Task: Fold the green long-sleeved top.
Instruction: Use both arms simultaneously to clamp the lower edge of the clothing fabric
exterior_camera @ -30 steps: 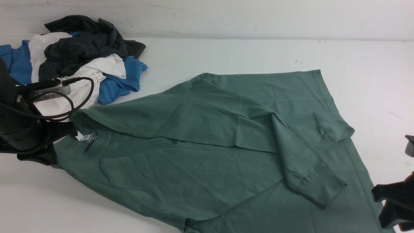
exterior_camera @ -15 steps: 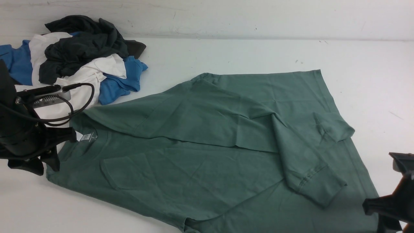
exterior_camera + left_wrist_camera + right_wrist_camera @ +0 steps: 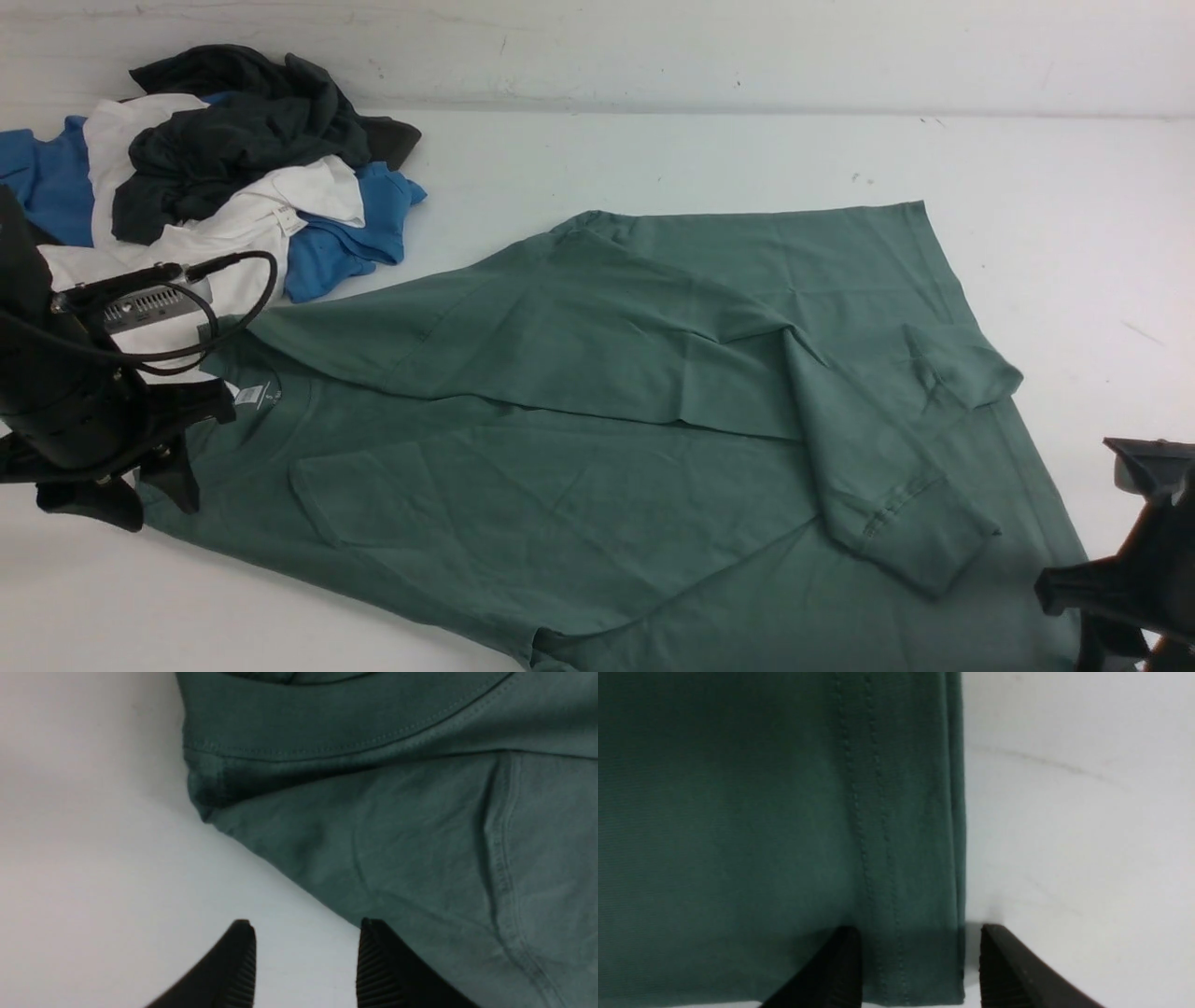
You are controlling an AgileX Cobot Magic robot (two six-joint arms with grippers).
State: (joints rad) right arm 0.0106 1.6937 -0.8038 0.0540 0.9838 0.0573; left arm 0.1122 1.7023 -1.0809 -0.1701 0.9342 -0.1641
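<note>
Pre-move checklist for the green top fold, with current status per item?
1. Left pincer open, nothing held: ok.
2. Left pincer at the edge of the green long-sleeved top: ok, one jaw over fabric, one over the table.
3. Right pincer open, nothing held: ok.
4. Right pincer straddles the hem: ok.
5. Sleeve folded onto the body: ok.
6. Clothes pile clear of the top: cannot tell, the left arm hides the gap.
</note>
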